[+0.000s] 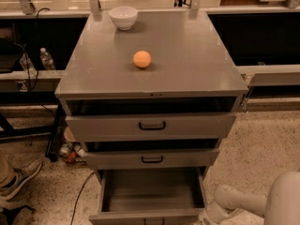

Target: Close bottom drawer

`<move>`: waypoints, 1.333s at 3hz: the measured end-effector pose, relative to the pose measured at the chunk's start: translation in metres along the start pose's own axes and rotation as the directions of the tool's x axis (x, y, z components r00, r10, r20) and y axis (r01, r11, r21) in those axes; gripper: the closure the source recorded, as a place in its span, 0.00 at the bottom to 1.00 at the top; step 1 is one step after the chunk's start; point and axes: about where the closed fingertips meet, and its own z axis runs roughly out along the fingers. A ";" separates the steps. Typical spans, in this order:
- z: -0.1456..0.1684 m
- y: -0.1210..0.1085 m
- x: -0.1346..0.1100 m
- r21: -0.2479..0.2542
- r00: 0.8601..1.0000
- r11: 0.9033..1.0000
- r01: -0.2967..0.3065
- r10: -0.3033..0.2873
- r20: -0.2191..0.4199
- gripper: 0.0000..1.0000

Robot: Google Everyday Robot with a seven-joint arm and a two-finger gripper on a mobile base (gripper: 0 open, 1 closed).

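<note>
The white end effector (pixel 209 215) sits low at the picture's bottom edge, just beside the right front corner of the bottom drawer (pixel 150 197). That drawer is pulled far out, to the left of the end effector. Above it, the middle drawer (pixel 187 157) and top drawer (pixel 197 124) stick out a little. Far up and left, an orange ball (pixel 142 59) and a white bowl (pixel 123 17) rest on the grey tabletop (pixel 192 55).

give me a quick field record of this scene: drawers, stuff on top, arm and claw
bottom drawer: narrow grey metal bottom drawer, pulled far out, plain grey interior showing
middle drawer: grey middle drawer, out a little
top drawer: wide grey top drawer, out a little
cabinet top: flat grey metal cabinet top
on top: round white bowl at back left; orange ball near centre
arm: white robot arm, low right, beside the bottom drawer's front right corner
claw: not in view, past the picture's bottom edge
task state: bottom drawer not yet closed
</note>
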 end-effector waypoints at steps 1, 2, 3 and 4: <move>0.011 -0.009 -0.014 0.005 0.997 1.000 0.016 -0.017 0.074 1.00; 0.019 -0.015 -0.028 0.005 0.990 0.999 0.037 -0.037 0.133 1.00; 0.024 -0.018 -0.038 0.004 0.985 0.999 0.049 -0.049 0.166 1.00; 0.026 -0.021 -0.055 -0.001 0.970 0.998 0.068 -0.065 0.235 1.00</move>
